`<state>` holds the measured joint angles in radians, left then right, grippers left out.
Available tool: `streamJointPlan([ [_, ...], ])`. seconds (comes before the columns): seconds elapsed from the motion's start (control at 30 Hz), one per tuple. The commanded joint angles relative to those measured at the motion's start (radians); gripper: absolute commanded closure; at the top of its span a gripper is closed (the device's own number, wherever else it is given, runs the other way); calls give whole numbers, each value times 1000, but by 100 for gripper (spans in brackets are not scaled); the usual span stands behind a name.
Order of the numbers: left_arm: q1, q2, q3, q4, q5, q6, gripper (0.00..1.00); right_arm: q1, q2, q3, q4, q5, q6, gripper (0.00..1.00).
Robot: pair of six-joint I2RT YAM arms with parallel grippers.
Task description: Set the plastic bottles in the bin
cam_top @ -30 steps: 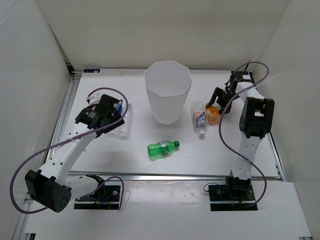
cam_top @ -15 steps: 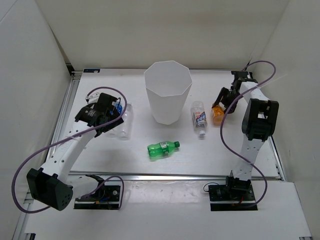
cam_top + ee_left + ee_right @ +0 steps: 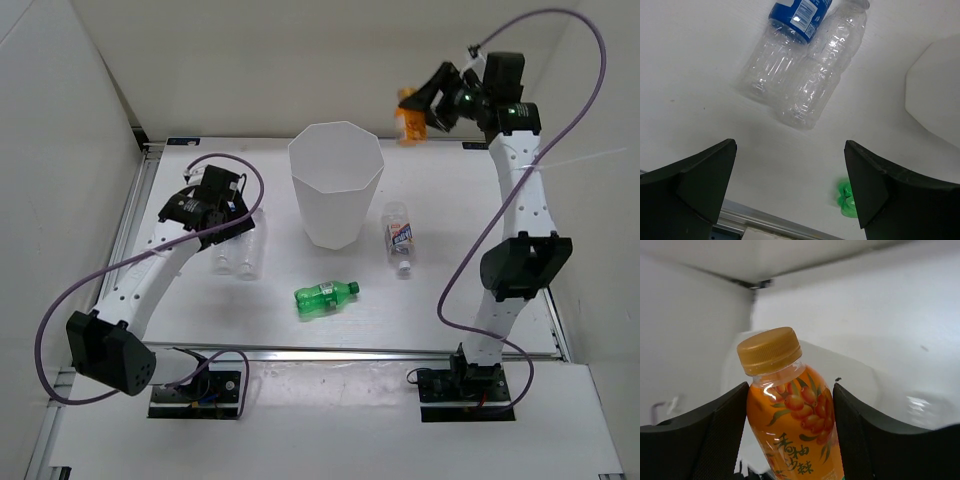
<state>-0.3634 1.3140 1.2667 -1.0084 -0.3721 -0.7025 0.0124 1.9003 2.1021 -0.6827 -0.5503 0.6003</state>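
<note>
My right gripper (image 3: pixel 425 108) is shut on the orange bottle (image 3: pixel 411 117) and holds it high, up and to the right of the white faceted bin (image 3: pixel 335 184); in the right wrist view the orange bottle (image 3: pixel 792 430) sits between the fingers (image 3: pixel 720 440). My left gripper (image 3: pixel 228 228) is open and empty above the blue-labelled bottle (image 3: pixel 782 47) and the plain clear bottle (image 3: pixel 822 72), which lie side by side left of the bin. The green bottle (image 3: pixel 325 295) lies in front of the bin. The white-labelled bottle (image 3: pixel 400 238) lies right of the bin.
White walls enclose the table on the left, back and right. A metal rail (image 3: pixel 340 350) runs along the table's near edge. Purple cables loop from both arms. The bin's edge (image 3: pixel 935 90) shows in the left wrist view.
My right gripper has lifted the orange bottle from the table beside the white-labelled bottle, high up and back. My left gripper has shifted slightly toward the two clear bottles.
</note>
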Motion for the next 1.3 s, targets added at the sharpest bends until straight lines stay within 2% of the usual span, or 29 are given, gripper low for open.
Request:
streamJointPlan([
  [0.0,7,14,65,-13,12,38,0,82,55,204,66,-135,79,86],
  [0.07,7,25,88,-13,3,47,0,119,85,291,107,-169,104,81],
  [0.2,7,25,111,-13,-8,57,0,190,115,280,137,-189,107,75],
  [0.27,17,25,111,-24,-17,57,0,231,115,257,137,-189,78,58],
  [0.3,17,25,111,-24,-27,57,0,242,115,257,137,-189,69,46],
  [0.33,26,15,99,-24,-27,57,0,242,115,257,126,-189,59,27],
  [0.37,37,5,99,-24,-27,57,0,256,115,268,109,-189,38,17],
  [0.47,58,-7,57,-13,-50,57,0,256,96,288,46,-160,-8,0],
  [0.6,86,-36,17,16,-99,44,0,256,-21,184,-40,-84,-75,0],
  [0.63,86,-45,17,28,-131,44,0,256,-94,141,-52,9,-86,0],
  [0.67,86,-45,8,28,-146,44,0,256,-136,27,-52,66,-86,0],
  [0.77,86,-12,-18,48,-189,35,0,227,-271,-176,-23,170,-74,0],
  [0.9,106,53,-18,45,-218,61,0,175,-303,-211,-47,161,-65,0],
  [1.07,106,129,-24,109,-159,110,0,164,-325,-221,-60,130,-65,0],
  [1.27,129,175,-86,301,-70,192,0,173,-356,-267,-112,55,-40,0],
])
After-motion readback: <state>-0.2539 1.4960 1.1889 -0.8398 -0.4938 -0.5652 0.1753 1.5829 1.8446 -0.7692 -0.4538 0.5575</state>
